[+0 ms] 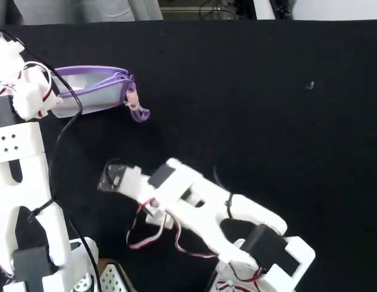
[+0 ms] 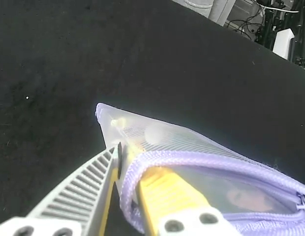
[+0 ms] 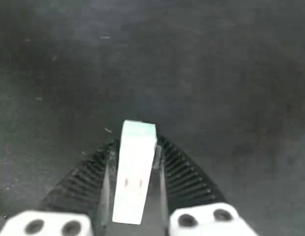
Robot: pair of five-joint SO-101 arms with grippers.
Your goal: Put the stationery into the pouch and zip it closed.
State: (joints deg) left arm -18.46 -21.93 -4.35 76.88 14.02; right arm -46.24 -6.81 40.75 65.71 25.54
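A clear mesh pouch with purple zip trim is held up above the table's far left, its purple pull loop trailing toward the middle. My left gripper is shut on the pouch's purple zip edge at one end, one finger inside the mouth and one outside. A pale rounded item shows faintly through the mesh. Nearer the table's front, my right gripper is shut on a small white-and-mint eraser, held upright between its black ribbed fingers just above the cloth.
Black cloth covers the whole table. The right arm's white links and red wires stretch across the front middle. The left arm's base stands at the front left.
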